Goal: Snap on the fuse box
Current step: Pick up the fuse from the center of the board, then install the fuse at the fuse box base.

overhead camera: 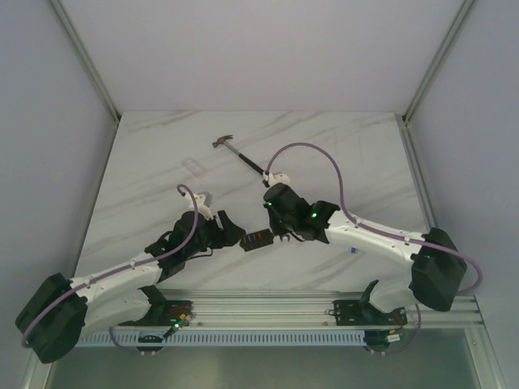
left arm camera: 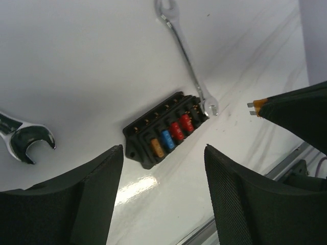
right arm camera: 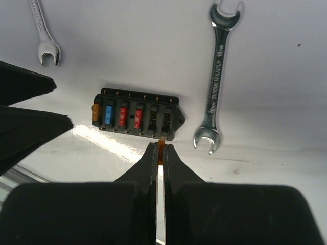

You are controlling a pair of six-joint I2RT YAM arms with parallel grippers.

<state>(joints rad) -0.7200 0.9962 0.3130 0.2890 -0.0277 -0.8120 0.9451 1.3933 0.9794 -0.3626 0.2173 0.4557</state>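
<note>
The fuse box point(right arm camera: 135, 116) lies flat on the surface point(overhead camera: 324, 146) between both hands. The right hand point(right arm camera: 160, 153) is clenched on an orange fuse point(left arm camera: 259, 104), positioned just beside the two dark, apparently vacant slots for insertion. The left hand point(left arm camera: 163, 153) is released, grasping nothing.

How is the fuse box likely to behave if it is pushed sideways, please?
The fuse box looks like stiff moulded plastic, so it probably won't flex. It lies flat and low, so tipping seems unlikely. On the glossy table, unheld, it may well slide.
</note>
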